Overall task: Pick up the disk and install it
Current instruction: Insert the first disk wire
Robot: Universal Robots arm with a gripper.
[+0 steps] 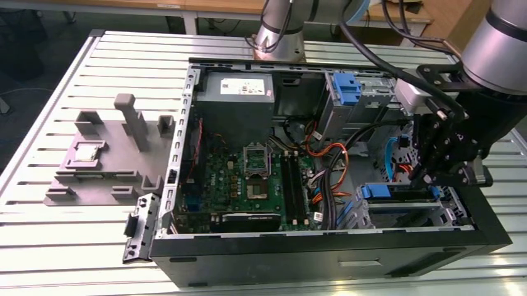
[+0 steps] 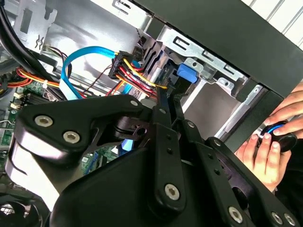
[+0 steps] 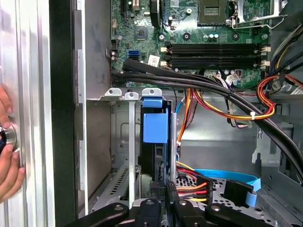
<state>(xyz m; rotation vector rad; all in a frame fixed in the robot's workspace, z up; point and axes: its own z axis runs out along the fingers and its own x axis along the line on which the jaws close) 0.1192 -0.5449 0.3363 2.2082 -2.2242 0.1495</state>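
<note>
Blue-framed disk (image 3: pixel 155 127) standing edge-on in the drive cage (image 3: pixel 124 94) at the computer case's (image 1: pixel 329 253) front corner.
Gripper (image 1: pixel 434 179) directly above it, grasp cannot be told; cable bundles (image 3: pixel 227 101) beside; no print legible; a hand (image 2: pixel 267 142) outside the case wall.

The case (image 1: pixel 329 256) was matt black outside, with bare dull sheet metal (image 3: pixel 94 137) inside. The disk (image 3: pixel 155 142) sat edge-on in its bay, its carrier tab (image 3: pixel 155 124) of smooth blue plastic. The gripper (image 3: pixel 163 201) showed matt black links with bright metal screws (image 2: pixel 171 191). The board (image 1: pixel 247 185) was green, semi-gloss. The cables (image 3: pixel 222 113) had glossy plastic sheaths. The table (image 1: pixel 66 246) was ribbed, pale satin metal. The fixture (image 1: pixel 107 166) was matt grey plastic
</note>
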